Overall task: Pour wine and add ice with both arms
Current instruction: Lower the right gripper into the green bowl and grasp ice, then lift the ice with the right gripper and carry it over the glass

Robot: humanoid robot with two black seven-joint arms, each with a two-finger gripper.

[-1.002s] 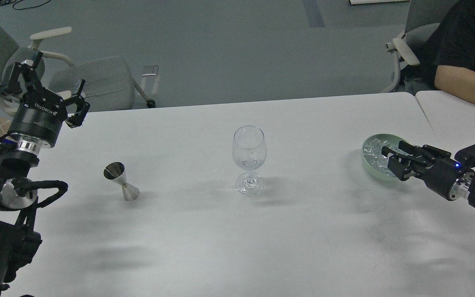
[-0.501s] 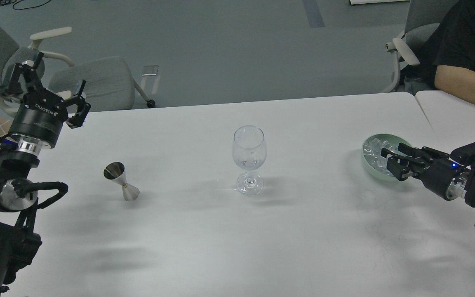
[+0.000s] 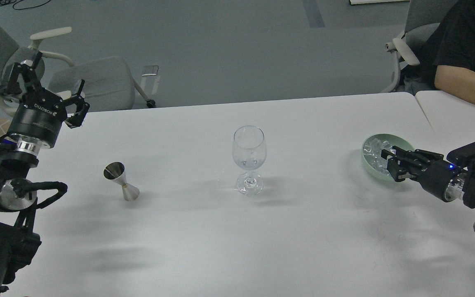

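A clear stemmed glass point(image 3: 249, 148) stands upright at the table's middle, with a faint glint low in its bowl that may be the wine. A steel jigger point(image 3: 121, 181) stands to its left. A pale green bowl point(image 3: 368, 142) at the right holds several pieces of ice point(image 3: 374, 149). My right gripper point(image 3: 390, 162) is nearly closed, its fingers reaching over the bowl's near right rim, just above the ice. My left gripper point(image 3: 47, 88) is open and empty, raised above the table's far left edge, well away from the jigger.
A person's arm point(image 3: 464, 84) rests on the adjoining table at the far right. Office chairs point(image 3: 93, 80) stand behind the table's far left edge. A few small drops point(image 3: 220, 173) lie left of the glass foot.
My right arm has sunk a little, with its gripper still at the bowl's rim. The left arm, glass and jigger have barely moved.
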